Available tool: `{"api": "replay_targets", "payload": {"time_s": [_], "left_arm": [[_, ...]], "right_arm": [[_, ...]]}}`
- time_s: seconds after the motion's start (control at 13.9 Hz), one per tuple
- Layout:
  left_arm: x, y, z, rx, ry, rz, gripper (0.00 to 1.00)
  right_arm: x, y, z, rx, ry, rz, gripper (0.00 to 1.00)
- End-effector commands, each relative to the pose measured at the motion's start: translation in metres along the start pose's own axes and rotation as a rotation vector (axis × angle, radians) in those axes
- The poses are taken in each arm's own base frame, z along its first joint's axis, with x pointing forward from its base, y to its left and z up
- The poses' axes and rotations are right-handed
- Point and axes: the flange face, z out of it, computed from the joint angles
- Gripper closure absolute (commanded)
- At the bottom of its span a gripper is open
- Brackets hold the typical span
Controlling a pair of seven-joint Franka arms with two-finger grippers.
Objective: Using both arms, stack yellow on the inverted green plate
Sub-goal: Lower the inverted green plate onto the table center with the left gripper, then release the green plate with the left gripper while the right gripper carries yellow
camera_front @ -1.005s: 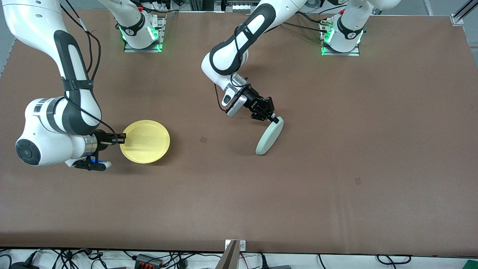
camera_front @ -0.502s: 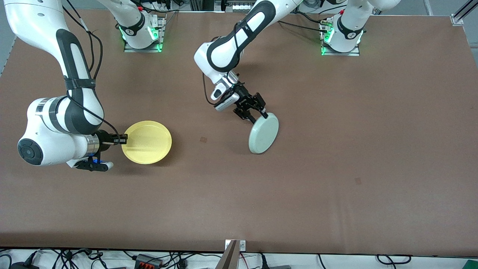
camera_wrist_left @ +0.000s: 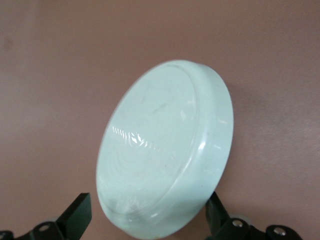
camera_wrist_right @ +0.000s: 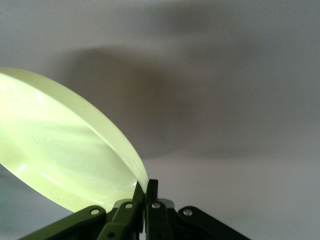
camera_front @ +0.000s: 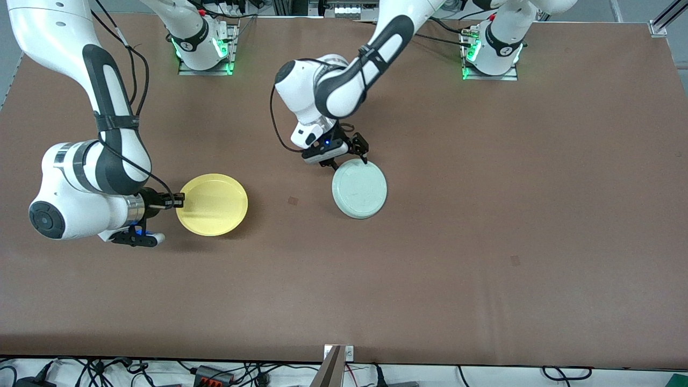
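The pale green plate [camera_front: 359,188] is tilted, bottom up, near the middle of the table; it also shows in the left wrist view [camera_wrist_left: 160,145]. My left gripper [camera_front: 348,157] is at the plate's edge toward the robots' bases, open, with a finger on each side of the rim [camera_wrist_left: 148,220]. The yellow plate [camera_front: 213,204] is right way up toward the right arm's end and fills part of the right wrist view [camera_wrist_right: 65,150]. My right gripper [camera_front: 179,200] is shut on its rim [camera_wrist_right: 145,187] and holds it well above the table, over its shadow.
The brown table [camera_front: 484,242] stretches wide toward the left arm's end and toward the front camera. Two small dark marks [camera_front: 292,200] lie on it. Both arm bases stand along the edge farthest from the front camera.
The left arm swung toward the right arm's end and turned the green plate from standing on edge to tilted with its bottom up. The yellow plate has barely shifted.
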Motion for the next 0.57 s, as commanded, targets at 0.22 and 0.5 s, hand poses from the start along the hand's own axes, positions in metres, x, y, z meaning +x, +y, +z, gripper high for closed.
{"api": "replay_targets", "payload": {"time_s": [0.22, 0.5], "left_arm": [[0.053, -0.029, -0.015, -0.121, -0.147, -0.149, 0.0], [0.11, -0.1, -0.022, -0.121, -0.156, -0.063, 0.0]], "right_arm": [[-0.001, -0.023, 0.001, -0.162, 0.015, -0.05, 1.0], [-0.007, -0.055, 0.007, -0.091, 0.0, -0.069, 1.0]]}}
